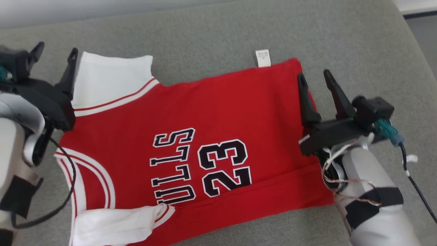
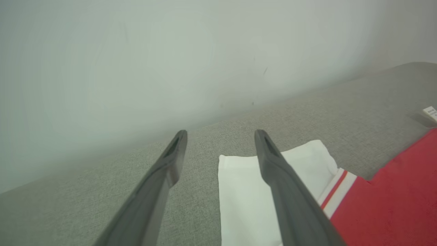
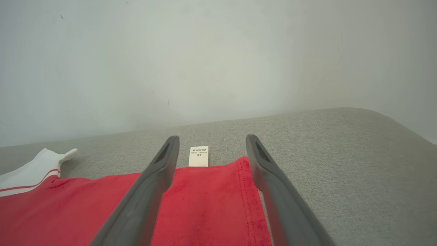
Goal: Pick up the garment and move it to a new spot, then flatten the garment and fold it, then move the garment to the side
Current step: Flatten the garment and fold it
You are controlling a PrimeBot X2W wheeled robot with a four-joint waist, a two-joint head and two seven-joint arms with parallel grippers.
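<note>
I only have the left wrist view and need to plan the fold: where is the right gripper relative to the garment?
Observer: The right gripper is open at the garment's hem end, its fingers straddling the far corner by the white tag.
Operator: Is the near side flat?
Observer: No, the near sleeve is rumpled and overlaps the lettering.
Operator: Which face is up?
Observer: The printed side, with the number 23.

A bench [image 1: 218, 30] covered in grey woven fabric, rounded at its far corner, runs up to a plain pale wall [image 2: 136, 68]. Soft, even light falls across both.
</note>
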